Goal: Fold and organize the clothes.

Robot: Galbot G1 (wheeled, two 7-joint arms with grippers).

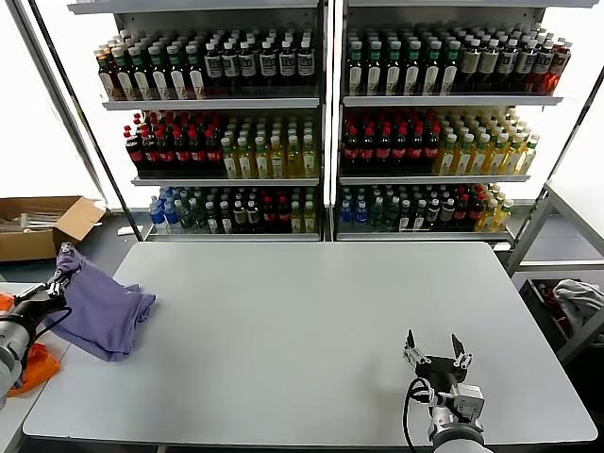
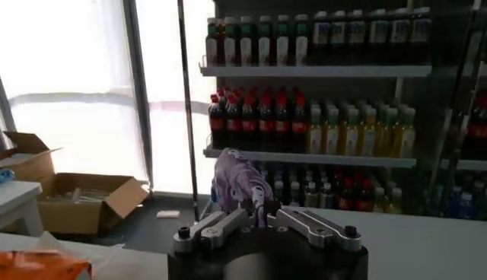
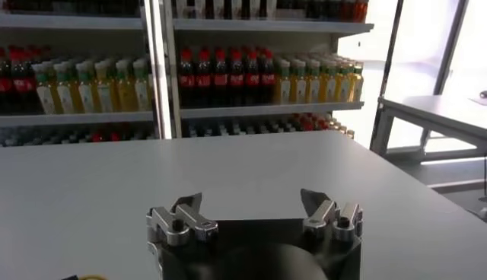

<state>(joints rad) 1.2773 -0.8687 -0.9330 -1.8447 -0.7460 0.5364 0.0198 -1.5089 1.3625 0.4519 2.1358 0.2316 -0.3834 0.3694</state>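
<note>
The left claw (image 1: 58,279) sits at the robot's far left, fingers pinched together. The right claw (image 1: 435,356) rests near its body, fingers spread wide.

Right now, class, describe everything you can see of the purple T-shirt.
The T-shirt is lavender-purple, soft cotton by its look, and folded: a layered bundle draped over the left edge of the grey table. One bunched end is lifted and pinched in the shut left gripper; the left wrist view shows dark purple print on that pinched cloth. The rest sags onto the tabletop. The open right gripper hovers far away, touching nothing.
</note>
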